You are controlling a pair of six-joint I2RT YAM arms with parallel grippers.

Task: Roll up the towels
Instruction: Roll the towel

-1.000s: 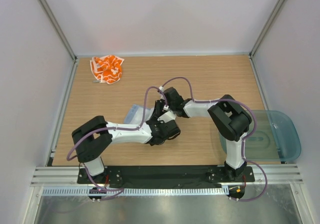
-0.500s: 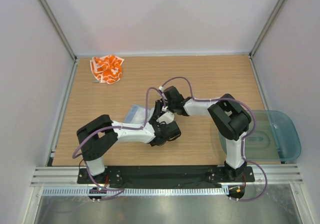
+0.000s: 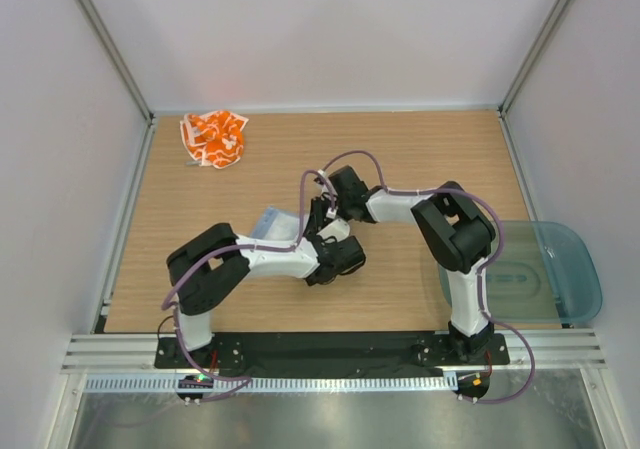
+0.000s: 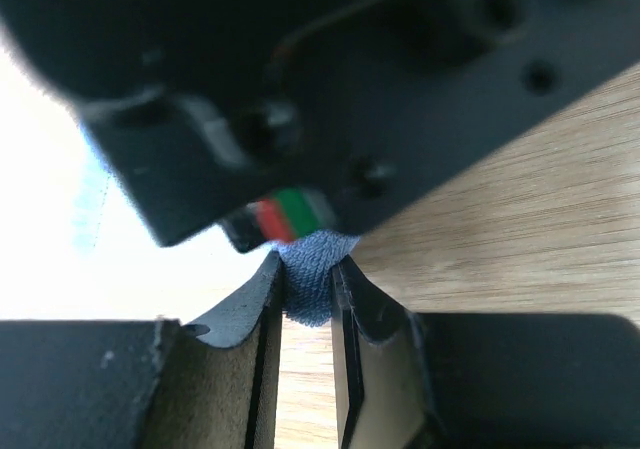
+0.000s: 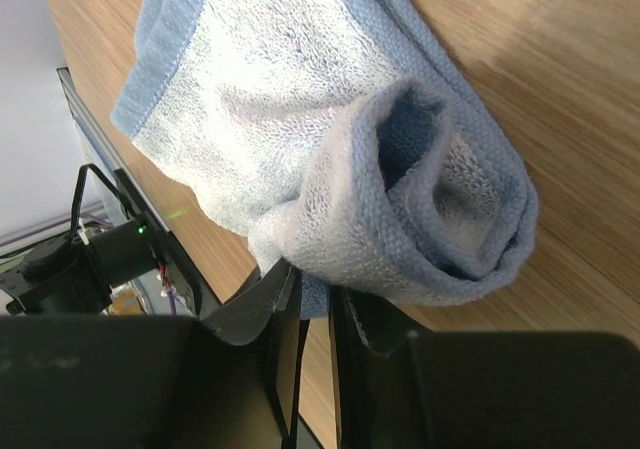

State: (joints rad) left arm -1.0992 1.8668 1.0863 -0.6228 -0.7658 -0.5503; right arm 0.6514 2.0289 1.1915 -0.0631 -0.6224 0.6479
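On the table (image 5: 530, 39), the right hand (image 5: 315, 291) pinches a blue towel (image 5: 300, 119).

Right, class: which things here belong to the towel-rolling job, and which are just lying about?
Job: blue towel, pinched by the left gripper and the right gripper; orange towel, crumpled at the far left corner.
Lying about: clear bin at the right.
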